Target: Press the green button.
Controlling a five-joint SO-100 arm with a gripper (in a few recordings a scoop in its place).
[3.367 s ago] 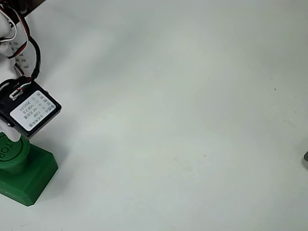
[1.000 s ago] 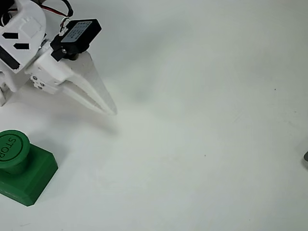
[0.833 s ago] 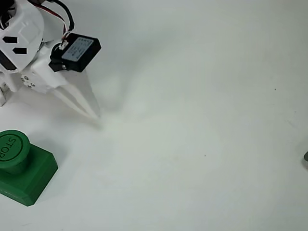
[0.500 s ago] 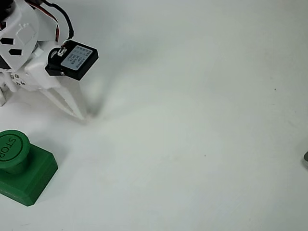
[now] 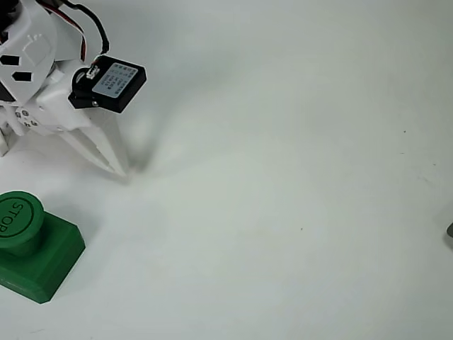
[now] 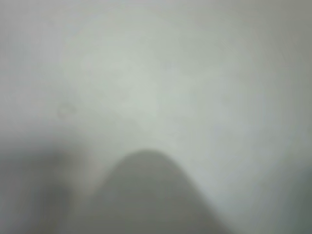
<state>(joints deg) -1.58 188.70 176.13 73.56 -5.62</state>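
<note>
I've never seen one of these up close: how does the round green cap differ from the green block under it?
In the overhead view, the round green cap is a disc with raised "STOP" lettering and a ring; the green block is squarish, plain and flat-topped with angled edges. The cap is narrower and sits higher; the block is wider and rests on the white table. Both share the same green.

Green, white and black on a pale table

I see the green button (image 5: 20, 216) all green, cap and square base alike, with "STOP" embossed in the same green. My gripper (image 5: 117, 166) is white, its motor block (image 5: 110, 83) black with a white printed label, on an off-white table (image 5: 297, 177).
</note>
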